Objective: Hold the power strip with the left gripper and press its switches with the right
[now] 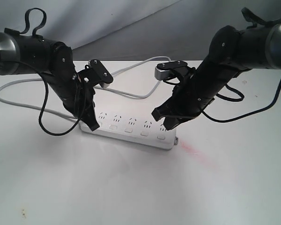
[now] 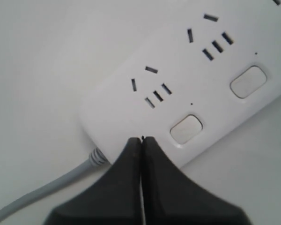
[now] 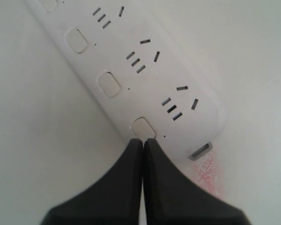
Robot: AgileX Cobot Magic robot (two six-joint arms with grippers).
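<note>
- White plastic power strip (image 1: pixel 131 124) lies flat on the pale desk (image 1: pixel 131 192), with its switches (image 1: pixel 128 130) in a row along one long edge and a grey cord (image 2: pixel 42 191) leaving one end.
- The left gripper (image 1: pixel 92 124) is at the strip's cord end. Its fingers (image 2: pixel 117 183) are clenched together on nothing, tips at the strip's edge beside the end switch (image 2: pixel 186 129).
- The right gripper (image 1: pixel 165 123) is at the strip's other end. Its fingers (image 3: pixel 173 187) are likewise pressed together, tips at the last switch (image 3: pixel 143 127); they are still above the strip, not touching it.
- A pink smear (image 1: pixel 194 152) marks the desk just beside that end.
</note>
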